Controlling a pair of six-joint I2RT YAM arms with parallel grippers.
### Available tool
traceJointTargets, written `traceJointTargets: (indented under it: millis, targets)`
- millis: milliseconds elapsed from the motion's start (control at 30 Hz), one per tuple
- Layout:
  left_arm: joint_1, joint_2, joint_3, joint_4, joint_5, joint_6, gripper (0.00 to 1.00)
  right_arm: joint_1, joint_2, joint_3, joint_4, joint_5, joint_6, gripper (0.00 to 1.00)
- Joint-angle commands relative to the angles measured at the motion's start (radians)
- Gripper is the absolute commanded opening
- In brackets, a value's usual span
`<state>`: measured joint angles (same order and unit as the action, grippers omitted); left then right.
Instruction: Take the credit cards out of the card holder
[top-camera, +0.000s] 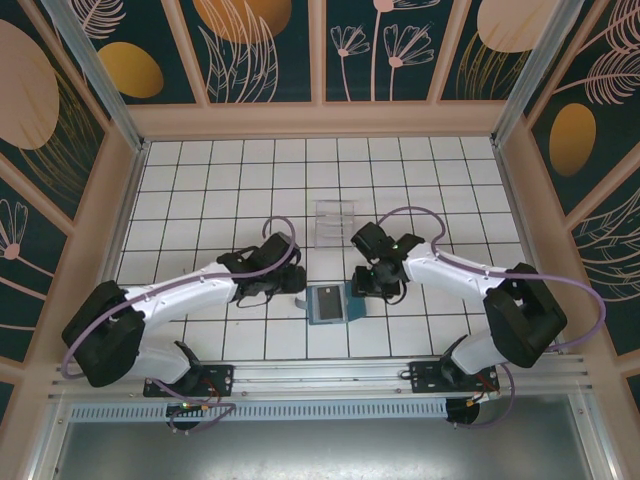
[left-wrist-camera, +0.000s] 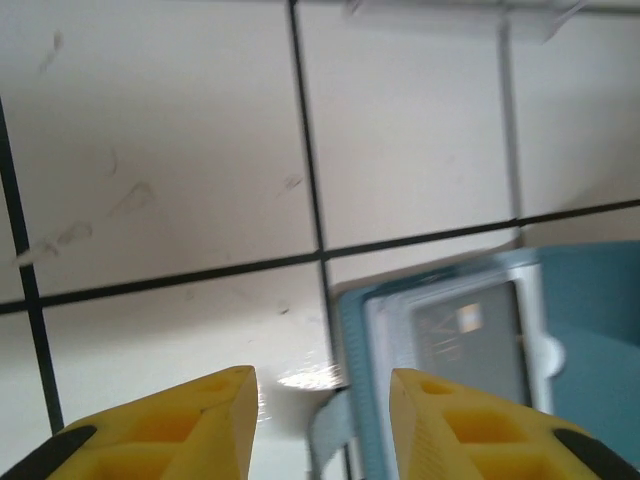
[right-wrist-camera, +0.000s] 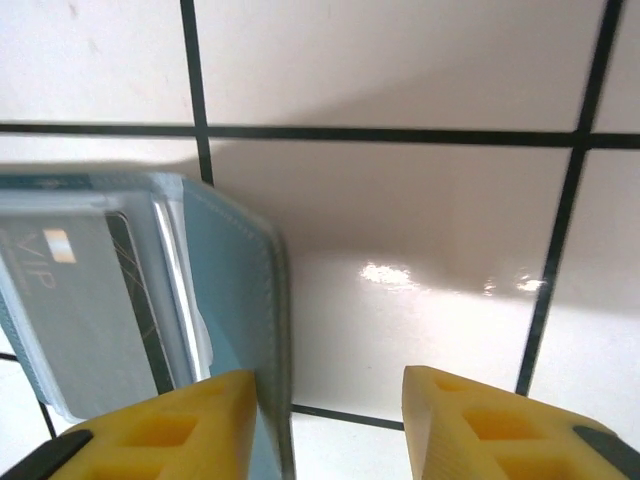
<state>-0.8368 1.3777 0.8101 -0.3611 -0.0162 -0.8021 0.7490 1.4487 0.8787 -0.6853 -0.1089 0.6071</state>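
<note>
The teal card holder (top-camera: 347, 303) lies open and flat on the tiles between my two grippers. A dark credit card (left-wrist-camera: 465, 335) sits behind its clear window, and in the right wrist view this credit card (right-wrist-camera: 70, 300) reads "VIP". My left gripper (top-camera: 296, 292) hovers at the holder's left edge. In the left wrist view the left gripper (left-wrist-camera: 322, 385) is open, with the holder's left rim (left-wrist-camera: 352, 400) and grey strap tab (left-wrist-camera: 330, 440) below the gap. My right gripper (right-wrist-camera: 328, 385) is open at the card holder's (right-wrist-camera: 235, 290) right edge, which runs beside its left finger (right-wrist-camera: 190, 420).
A clear plastic tray (top-camera: 333, 222) stands on the tiles just behind the holder. The white tiled floor (top-camera: 220, 180) spreads to the wooden walls on both sides and at the back. The arms' base rail (top-camera: 320, 375) runs along the near edge.
</note>
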Motion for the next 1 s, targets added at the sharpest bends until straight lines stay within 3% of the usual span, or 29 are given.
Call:
traceJointTargets:
  millis: [0, 200, 400, 467, 700, 967]
  targets:
    - [0.004, -0.031, 0.053, -0.084, -0.018, -0.018, 0.40, 0.010, -0.030, 0.072, -0.129, 0.119, 0.019, 0.45]
    - [0.003, -0.049, 0.067, -0.016, 0.083, -0.052, 0.31, 0.032, -0.046, 0.175, -0.156, 0.129, 0.022, 0.45]
    - [0.003, -0.029, 0.005, 0.074, 0.141, -0.094, 0.20, 0.054, -0.063, 0.097, 0.147, -0.215, 0.071, 0.38]
    - [0.003, -0.021, 0.001, 0.076, 0.142, -0.093, 0.18, 0.060, -0.044, 0.068, 0.201, -0.268, 0.084, 0.37]
    - [0.001, -0.002, -0.008, 0.121, 0.188, -0.107, 0.16, 0.048, -0.018, -0.027, 0.192, -0.216, 0.075, 0.32]
    - [-0.043, 0.067, 0.025, 0.136, 0.191, -0.147, 0.19, 0.010, -0.009, -0.132, 0.289, -0.256, 0.073, 0.27]
